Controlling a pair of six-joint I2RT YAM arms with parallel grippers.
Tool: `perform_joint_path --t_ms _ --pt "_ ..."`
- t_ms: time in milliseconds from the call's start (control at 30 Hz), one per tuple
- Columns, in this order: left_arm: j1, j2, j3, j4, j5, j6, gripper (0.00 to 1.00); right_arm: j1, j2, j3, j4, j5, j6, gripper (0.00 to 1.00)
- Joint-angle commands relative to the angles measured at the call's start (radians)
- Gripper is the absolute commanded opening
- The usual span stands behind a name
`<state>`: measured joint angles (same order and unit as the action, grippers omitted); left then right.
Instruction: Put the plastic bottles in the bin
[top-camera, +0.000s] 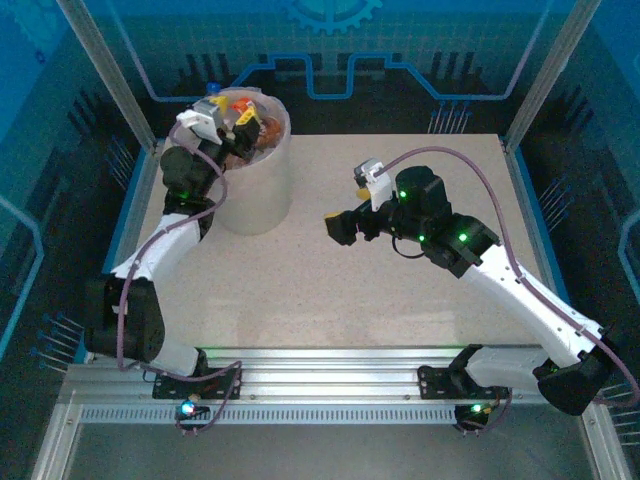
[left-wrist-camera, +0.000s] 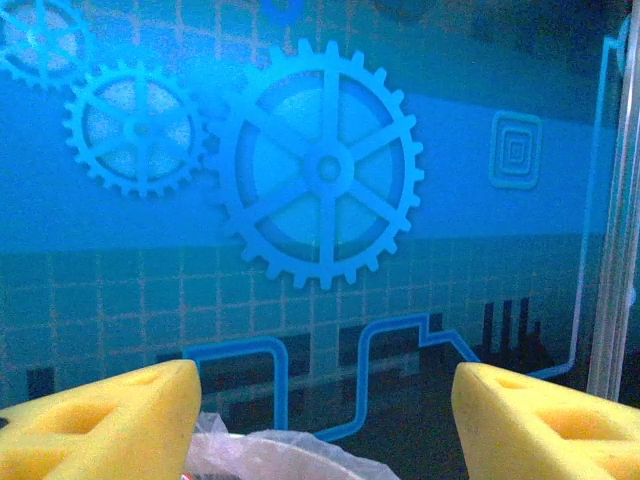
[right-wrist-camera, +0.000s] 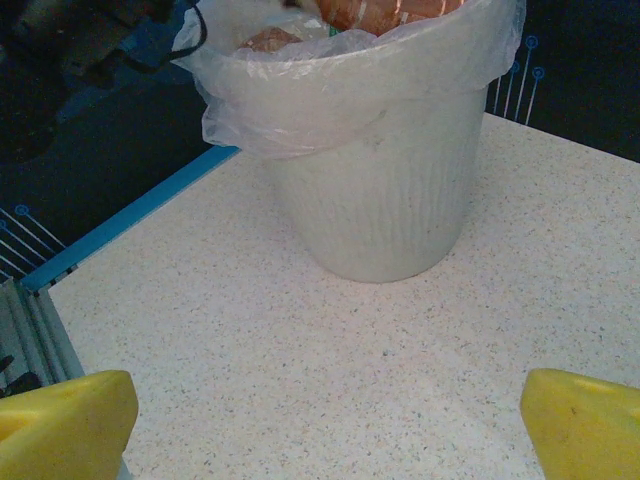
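Observation:
The bin (top-camera: 258, 185), a whitish bucket lined with a clear bag, stands at the table's far left. Several plastic bottles (top-camera: 262, 130) lie piled inside it, orange and red ones on top. My left gripper (top-camera: 240, 114) hovers over the bin's mouth. In the left wrist view its yellow fingers (left-wrist-camera: 110, 425) stand wide apart with nothing between them, above the bag's rim (left-wrist-camera: 275, 452). My right gripper (top-camera: 336, 228) is open over bare table, mid-table to the right of the bin. The right wrist view shows the bin (right-wrist-camera: 385, 190) ahead and bottles (right-wrist-camera: 375, 12) at its top.
The speckled table (top-camera: 400, 300) stretches from the bin to the right and front. A blue raised edge (right-wrist-camera: 130, 215) runs along the table's left side. Blue patterned walls (left-wrist-camera: 330, 170) close in the back and sides, with metal rails (top-camera: 320, 385) at the near edge.

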<state>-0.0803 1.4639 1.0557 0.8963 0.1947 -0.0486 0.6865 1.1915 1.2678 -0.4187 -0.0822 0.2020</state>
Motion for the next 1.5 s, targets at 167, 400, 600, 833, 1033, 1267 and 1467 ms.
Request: perform_joint_path --t_ms 167,400,600,833,1033,1267,1467 --pt "0.007 -0.138 -0.057 -0.079 -0.146 0.102 0.74 0.013 -0.004 -0.022 0.011 -0.005 0.011 1.0" --pt "0.008 -0.234 -0.064 -0.213 -0.247 0.129 0.95 0.012 -0.008 -0.023 0.011 0.013 0.016 1.0" --pt "0.008 -0.358 -0.003 -0.491 -0.323 0.093 0.99 0.011 -0.025 -0.031 0.003 0.102 0.032 1.0" --pt "0.008 -0.521 0.003 -0.788 -0.386 -0.022 0.99 -0.002 -0.05 -0.046 -0.023 0.274 0.071 1.0" --pt "0.006 -0.688 -0.114 -0.916 -0.383 -0.152 0.99 -0.06 -0.071 -0.078 -0.071 0.441 0.151 1.0" --pt "0.005 -0.847 -0.289 -0.993 -0.334 -0.253 0.99 -0.196 -0.107 -0.153 -0.095 0.468 0.215 1.0" --pt "-0.023 -0.922 -0.439 -0.997 -0.297 -0.259 0.99 -0.284 -0.185 -0.263 -0.028 0.464 0.211 1.0"
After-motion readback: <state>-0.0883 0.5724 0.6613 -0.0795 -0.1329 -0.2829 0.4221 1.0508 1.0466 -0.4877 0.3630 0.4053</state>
